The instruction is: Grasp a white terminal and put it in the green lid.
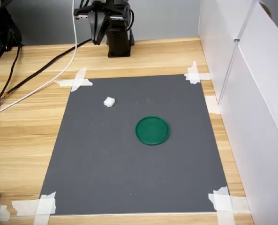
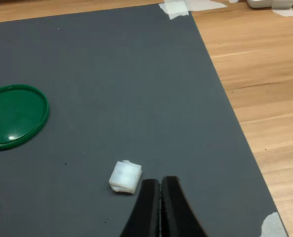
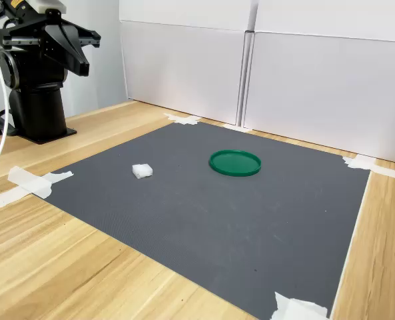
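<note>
we see the gripper point(image 2: 160, 190) with its two black fingers pressed together, nothing between them, raised well above the dark grey mat point(image 1: 139, 178) near the arm's base point(image 1: 118, 40) at the far end of the wooden table point(image 1: 26, 140) in the first exterior view. the white terminal point(image 1: 109, 101) lies on the mat, well apart from the green lid point(image 1: 152, 130), toward the first exterior view's upper left of it. in the wrist view the terminal point(image 2: 125, 177) sits just beside the fingertips, not touching. the lid lies flat with nothing in it (rim up). mat corners are held by white tape strips point(image 1: 75, 80). white panels point(image 3: 317, 80) wall off the second exterior view's far side. we find no readable writing or brand marks anywhere.
</note>
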Robot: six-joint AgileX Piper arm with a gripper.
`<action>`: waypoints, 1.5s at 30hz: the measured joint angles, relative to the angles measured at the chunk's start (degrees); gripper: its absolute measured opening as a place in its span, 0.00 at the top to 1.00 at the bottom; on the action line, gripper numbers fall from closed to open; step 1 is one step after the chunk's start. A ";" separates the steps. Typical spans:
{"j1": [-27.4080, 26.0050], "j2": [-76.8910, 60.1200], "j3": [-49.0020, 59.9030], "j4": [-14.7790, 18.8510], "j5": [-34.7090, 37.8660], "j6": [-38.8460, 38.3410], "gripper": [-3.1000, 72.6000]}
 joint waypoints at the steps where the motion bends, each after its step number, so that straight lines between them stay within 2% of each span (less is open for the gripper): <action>1: 0.00 0.00 0.00 0.00 0.00 0.00 0.99; 20: 0.00 0.00 0.00 0.06 0.00 0.00 0.99; 24: 0.00 1.76 -1.45 2.69 0.06 0.00 0.99; 27: 0.00 5.82 -4.21 4.59 0.06 0.00 0.99; 30: 0.00 10.89 -7.16 4.97 0.06 0.00 0.99; 39: 0.00 31.02 -17.30 3.17 0.05 -0.88 0.99; 45: 0.00 45.62 -24.03 1.33 2.94 -6.76 0.99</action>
